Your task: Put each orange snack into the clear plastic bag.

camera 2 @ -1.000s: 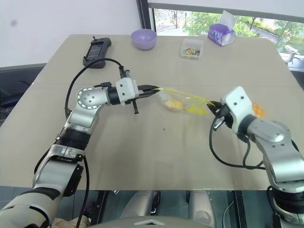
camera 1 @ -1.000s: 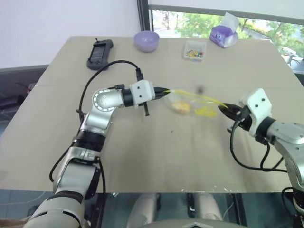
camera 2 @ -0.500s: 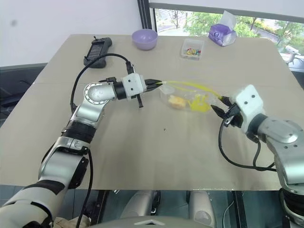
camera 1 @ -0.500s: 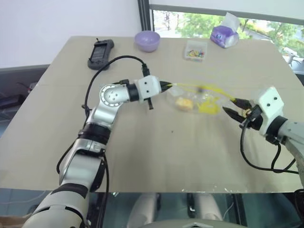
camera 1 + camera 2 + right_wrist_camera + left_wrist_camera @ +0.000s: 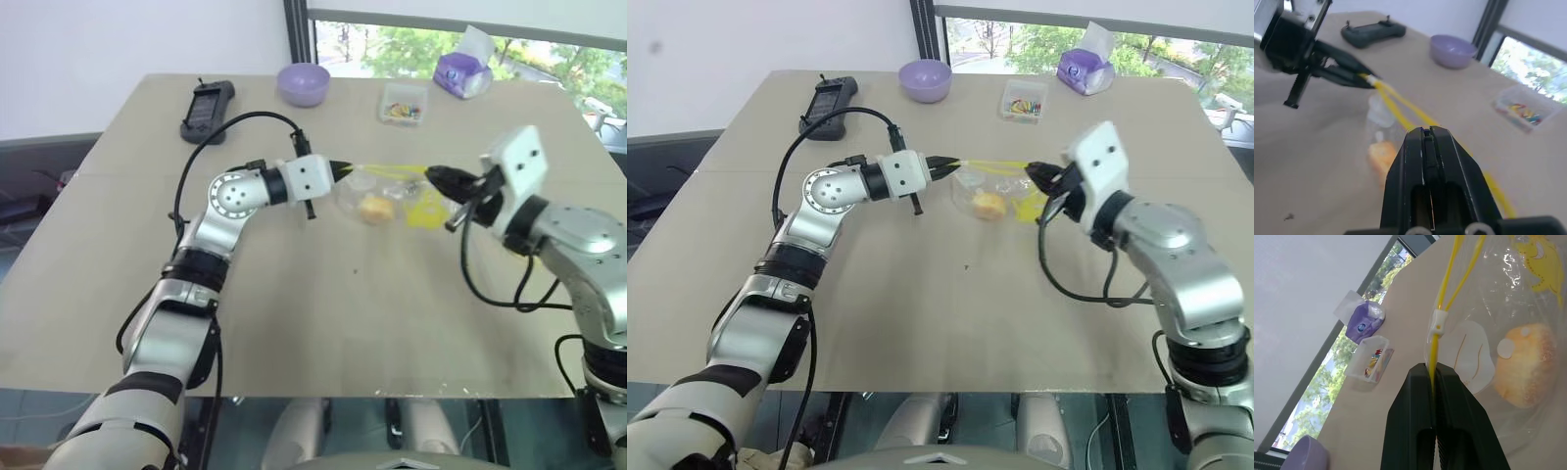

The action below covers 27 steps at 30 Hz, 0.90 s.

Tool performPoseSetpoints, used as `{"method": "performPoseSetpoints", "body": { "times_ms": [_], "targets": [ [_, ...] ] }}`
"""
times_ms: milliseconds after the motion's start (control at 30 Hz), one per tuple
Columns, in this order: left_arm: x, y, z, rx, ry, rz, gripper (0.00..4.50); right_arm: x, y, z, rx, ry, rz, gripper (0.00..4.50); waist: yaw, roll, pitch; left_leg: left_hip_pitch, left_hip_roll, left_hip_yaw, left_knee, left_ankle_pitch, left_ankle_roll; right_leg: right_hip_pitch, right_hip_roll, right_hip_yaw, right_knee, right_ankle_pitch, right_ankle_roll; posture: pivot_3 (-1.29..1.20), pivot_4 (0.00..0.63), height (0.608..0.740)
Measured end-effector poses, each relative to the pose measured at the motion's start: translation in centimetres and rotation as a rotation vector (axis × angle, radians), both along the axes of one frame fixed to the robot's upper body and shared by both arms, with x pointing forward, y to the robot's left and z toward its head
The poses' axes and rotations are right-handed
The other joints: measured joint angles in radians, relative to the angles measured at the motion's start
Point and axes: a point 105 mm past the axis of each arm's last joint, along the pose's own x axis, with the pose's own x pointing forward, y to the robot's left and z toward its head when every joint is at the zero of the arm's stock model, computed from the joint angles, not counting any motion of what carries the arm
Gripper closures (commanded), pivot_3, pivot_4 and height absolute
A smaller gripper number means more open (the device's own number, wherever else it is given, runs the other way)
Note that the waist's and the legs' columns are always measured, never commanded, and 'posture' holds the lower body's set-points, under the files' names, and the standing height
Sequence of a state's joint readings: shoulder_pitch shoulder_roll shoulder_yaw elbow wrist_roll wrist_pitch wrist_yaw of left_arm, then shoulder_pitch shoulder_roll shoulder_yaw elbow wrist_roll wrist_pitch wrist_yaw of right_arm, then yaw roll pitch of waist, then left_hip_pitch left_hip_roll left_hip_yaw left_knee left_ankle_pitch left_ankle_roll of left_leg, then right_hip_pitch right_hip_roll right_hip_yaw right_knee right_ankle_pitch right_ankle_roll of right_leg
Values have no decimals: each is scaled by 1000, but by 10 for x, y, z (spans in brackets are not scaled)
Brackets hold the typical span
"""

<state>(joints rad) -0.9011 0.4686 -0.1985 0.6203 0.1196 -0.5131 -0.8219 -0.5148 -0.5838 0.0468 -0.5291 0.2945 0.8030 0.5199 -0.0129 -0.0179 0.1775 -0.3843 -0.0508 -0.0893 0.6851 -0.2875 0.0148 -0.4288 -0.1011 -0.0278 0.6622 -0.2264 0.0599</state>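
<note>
The crinkly clear plastic bag [image 5: 387, 196] hangs above the beige worktop's [image 5: 294, 294] middle, its yellow drawstring running left–right. The left gripper [image 5: 340, 170] pinches one drawstring end, the right gripper [image 5: 438, 176] is clenched at the other. A round orange bun [image 5: 1523, 364] sits inside. No writing is legible.

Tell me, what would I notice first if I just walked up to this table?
A crinkly clear plastic bag hangs mid-table, stretched by its yellow drawstring between the left end effector and the right end effector. An orange snack sits inside. A purple bowl waits at the far edge.
</note>
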Motion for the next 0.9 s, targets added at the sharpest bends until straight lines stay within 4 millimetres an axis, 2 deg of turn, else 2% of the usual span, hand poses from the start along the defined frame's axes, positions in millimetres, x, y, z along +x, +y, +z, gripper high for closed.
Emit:
{"method": "performPoseSetpoints", "body": {
  "times_ms": [233, 400, 700, 900],
  "targets": [
    [-2, 0, -3, 1, 1, -3, 4500, 14, 4, 0, 2, 0, -34, 4454, -2, 0, 0, 0, 0, 0, 0, 0, 0, 0, 0, 0, 1, 0, 0, 0, 150, 740],
    [-6, -1, -6, 2, -4, -14, 4500, 18, 8, -6, 35, 55, -36, 4454, -3, 0, 0, 0, 0, 0, 0, 0, 0, -1, 0, 0, 1, 0, 0, 0, 150, 740],
    [-18, -12, -2, 9, -59, -80, 4500, 25, 6, -29, 94, 197, -133, 4454, -4, 0, 0, 0, 0, 0, 0, 0, 0, -1, 0, 1, 1, 0, 0, 0, 150, 740],
    [-32, -26, -6, 52, -127, -173, 4500, 42, -2, -60, 243, 359, -305, 4454, -2, 0, 0, 0, 0, 1, 0, 0, 0, -2, 0, 2, 2, 0, -1, 0, 150, 740]
  ]
}}
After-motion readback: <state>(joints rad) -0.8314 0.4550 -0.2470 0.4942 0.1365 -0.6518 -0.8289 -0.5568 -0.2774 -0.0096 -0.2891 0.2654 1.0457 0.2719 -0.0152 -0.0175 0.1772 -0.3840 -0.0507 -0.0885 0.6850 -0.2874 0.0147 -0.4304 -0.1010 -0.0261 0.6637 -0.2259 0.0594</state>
